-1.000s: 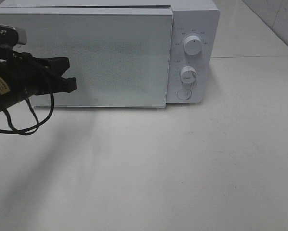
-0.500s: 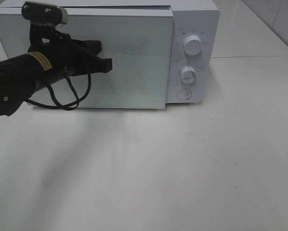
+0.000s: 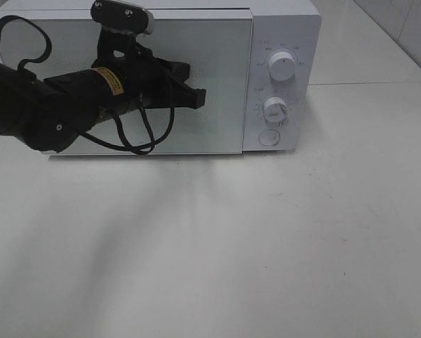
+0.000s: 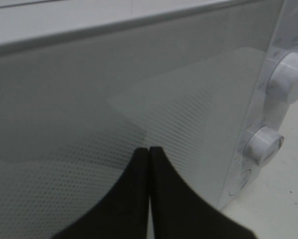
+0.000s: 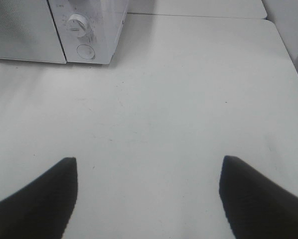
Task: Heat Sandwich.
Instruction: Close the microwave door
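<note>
One closed left gripper (image 3: 198, 97) pointed along the shut door (image 3: 224, 70) of the white box-shaped microwave (image 3: 300, 42) toward its round button (image 3: 268, 138); the open right gripper (image 5: 149, 159) lay farther off.

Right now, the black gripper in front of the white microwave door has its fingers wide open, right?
No. The left gripper is in front of the white microwave door, but its fingers are shut tight together, not wide open. The left wrist view shows this.
</note>
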`<state>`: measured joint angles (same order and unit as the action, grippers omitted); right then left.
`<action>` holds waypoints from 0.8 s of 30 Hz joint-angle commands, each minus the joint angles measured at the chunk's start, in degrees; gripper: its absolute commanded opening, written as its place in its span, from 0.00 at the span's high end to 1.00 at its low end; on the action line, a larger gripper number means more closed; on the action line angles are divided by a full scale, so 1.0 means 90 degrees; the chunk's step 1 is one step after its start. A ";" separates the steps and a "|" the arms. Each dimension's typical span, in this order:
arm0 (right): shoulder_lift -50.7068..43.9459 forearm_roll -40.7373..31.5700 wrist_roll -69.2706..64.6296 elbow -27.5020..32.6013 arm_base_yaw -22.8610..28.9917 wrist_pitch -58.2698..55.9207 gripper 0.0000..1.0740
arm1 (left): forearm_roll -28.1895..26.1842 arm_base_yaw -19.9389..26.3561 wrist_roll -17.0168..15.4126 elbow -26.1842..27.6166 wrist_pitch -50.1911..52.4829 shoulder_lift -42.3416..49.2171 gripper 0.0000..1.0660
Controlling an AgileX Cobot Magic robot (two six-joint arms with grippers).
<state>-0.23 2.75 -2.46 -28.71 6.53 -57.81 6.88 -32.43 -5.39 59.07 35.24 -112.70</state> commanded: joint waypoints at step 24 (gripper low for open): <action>-0.0172 -0.0019 0.0057 0.0013 -0.0045 0.0102 0.31 | -0.0586 -0.0363 0.0166 0.0630 -0.2145 0.0477 1.00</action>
<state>-0.23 2.75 -2.46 -28.71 6.53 -57.81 2.29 -35.24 -3.95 64.11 20.97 -110.07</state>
